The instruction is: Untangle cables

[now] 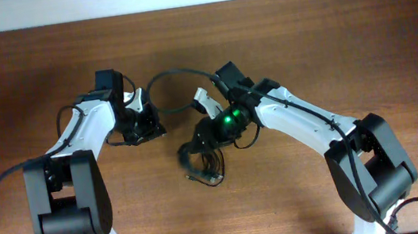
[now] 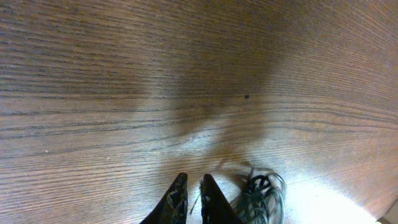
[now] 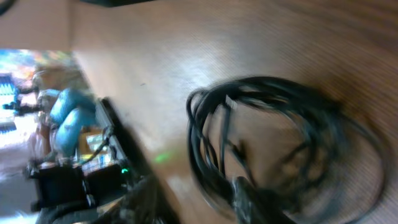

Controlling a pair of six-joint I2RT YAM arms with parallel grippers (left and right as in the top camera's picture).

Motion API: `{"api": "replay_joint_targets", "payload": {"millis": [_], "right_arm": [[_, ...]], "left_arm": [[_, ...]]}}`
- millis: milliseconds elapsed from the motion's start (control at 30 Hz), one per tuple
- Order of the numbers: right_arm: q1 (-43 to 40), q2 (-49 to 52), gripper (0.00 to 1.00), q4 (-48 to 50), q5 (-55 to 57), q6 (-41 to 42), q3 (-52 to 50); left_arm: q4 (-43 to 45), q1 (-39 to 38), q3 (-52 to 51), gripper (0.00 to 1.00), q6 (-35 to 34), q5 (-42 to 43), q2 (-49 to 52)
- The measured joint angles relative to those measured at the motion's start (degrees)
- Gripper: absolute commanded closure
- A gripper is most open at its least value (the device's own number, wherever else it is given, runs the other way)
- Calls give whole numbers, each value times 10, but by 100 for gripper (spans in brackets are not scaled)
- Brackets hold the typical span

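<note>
Cables (image 1: 201,164): a loose coil of thin black cords lying on the counter (image 1: 303,33).
Right tool (image 1: 203,143): over the coil's far edge. Its wrist view is blurred, but its jaws are partly open, though I cannot tell whether they are moving.
Left tool (image 2: 193,178): just beside the coil on the left arm's side, jaws narrow and almost together.
Handling: probably light, limp and slick. Tugging one strand would likely drag the whole coil.
Hold: one outer strand, with the other tool pinning the coil.
</note>
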Motion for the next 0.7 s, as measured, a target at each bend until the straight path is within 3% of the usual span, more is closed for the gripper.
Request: {"api": "replay_joint_targets", "payload": {"millis": [367,500,633,700], "right_arm": [[5,0,48,-28,106,-1,-16],[52,0,48,-14,130,-1,-25],[111,0,55,0,219,-1,-25],[135,0,66,11,273,-2,-25]], "left_arm": [[0,0,0,92,0,-5,0],[-2,0,0,90,0,-30,0],[-2,0,0,87,0,-50,0],[-2,0,0,86,0,-52,0]]}}
